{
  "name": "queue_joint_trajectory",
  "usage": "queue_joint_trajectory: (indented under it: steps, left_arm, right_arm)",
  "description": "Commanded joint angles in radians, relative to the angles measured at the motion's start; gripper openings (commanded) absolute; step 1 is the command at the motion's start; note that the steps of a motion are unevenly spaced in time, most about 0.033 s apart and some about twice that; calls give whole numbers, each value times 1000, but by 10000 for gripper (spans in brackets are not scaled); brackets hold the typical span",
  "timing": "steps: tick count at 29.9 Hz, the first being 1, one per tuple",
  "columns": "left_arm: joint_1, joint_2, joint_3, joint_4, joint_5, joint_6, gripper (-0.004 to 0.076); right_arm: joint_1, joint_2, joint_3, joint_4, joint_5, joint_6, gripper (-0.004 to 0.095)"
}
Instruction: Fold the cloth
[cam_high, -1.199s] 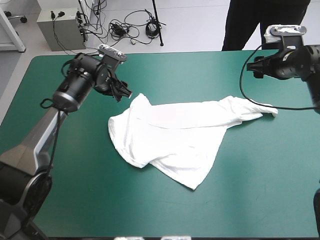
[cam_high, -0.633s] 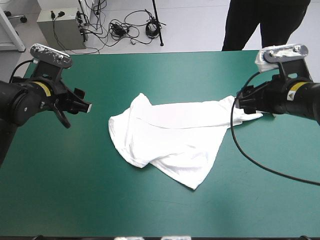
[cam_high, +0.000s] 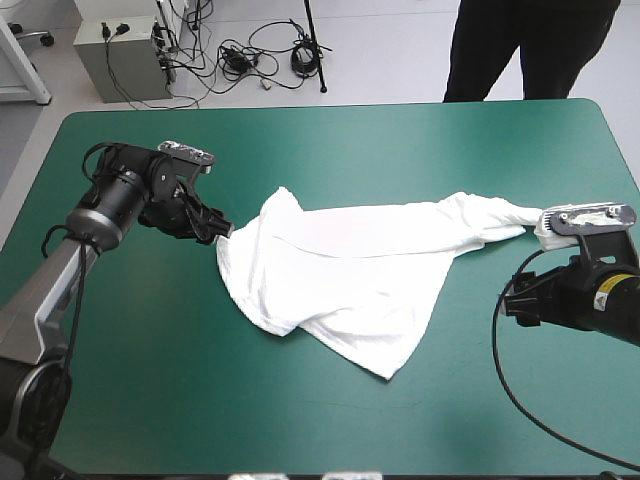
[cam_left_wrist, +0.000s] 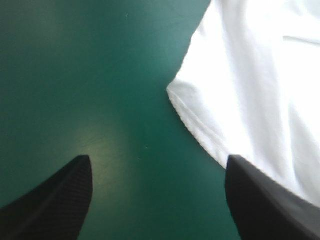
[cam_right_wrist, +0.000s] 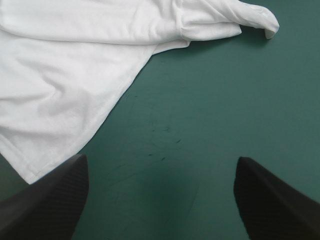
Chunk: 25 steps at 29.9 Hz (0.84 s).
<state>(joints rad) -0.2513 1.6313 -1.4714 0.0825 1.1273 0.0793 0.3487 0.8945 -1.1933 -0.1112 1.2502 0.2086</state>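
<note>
T-shirt (cam_high: 350, 270), white and short-sleeved, is lying loosely spread and rumpled on the teal-green cover (cam_high: 330, 150), around the middle of the table (cam_high: 150, 400). One part of it is narrowing to a point toward the table's near edge. A twisted sleeve (cam_high: 500, 213) is trailing out toward the right edge.

The left gripper (cam_high: 220, 232) is reaching in low from the left and is sitting right at the left edge of the T-shirt. From above it is not clear whether it is touching the cloth. In its own wrist view the left gripper (cam_left_wrist: 157, 200) is standing with its black fingers spread wide and is pinching nothing. One finger (cam_left_wrist: 55, 200) is hanging over bare cover and the other (cam_left_wrist: 265, 205) is overlapping the hemmed edge of the T-shirt (cam_left_wrist: 250, 75). A rounded corner of that hem is lying ahead, between the two fingers.

The right gripper (cam_high: 512, 298) is hovering near the table's right edge, on the near side of the trailing sleeve and apart from the cloth. Seen from its wrist, the right gripper (cam_right_wrist: 160, 200) is also holding its fingers wide apart, over bare cover. The T-shirt (cam_right_wrist: 65, 75) is spreading out ahead of it, with the sleeve (cam_right_wrist: 250, 17) ending farther off. The pointed corner of the cloth is lying just beside one finger (cam_right_wrist: 45, 205).
</note>
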Motion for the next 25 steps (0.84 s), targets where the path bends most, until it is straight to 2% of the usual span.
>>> queue_joint_trajectory:
  steps: [1,5,10,16,21,25]
  left_arm:
    - [39,40,-52,-35,-57,23,538]
    - [44,113,-94,-71,-95,53,538]
    - [44,224,-165,-137,-78,91,538]
    - [44,313,-192,-174,-46,98,517]
    - [44,332,-192,-179,-18,98,445]
    - [44,332,-192,-185,-6,92,322]
  right_arm:
    - [3,-10,-20,29,-2,-39,738]
    - [3,-4,-19,51,-2,-132,738]
    - [3,-4,-19,51,-2,-254,738]
    - [3,-4,-18,125,-2,-358,738]
    - [48,1,-18,128,-2,-426,738]
    - [126,39,-18,121,-2,-510,738]
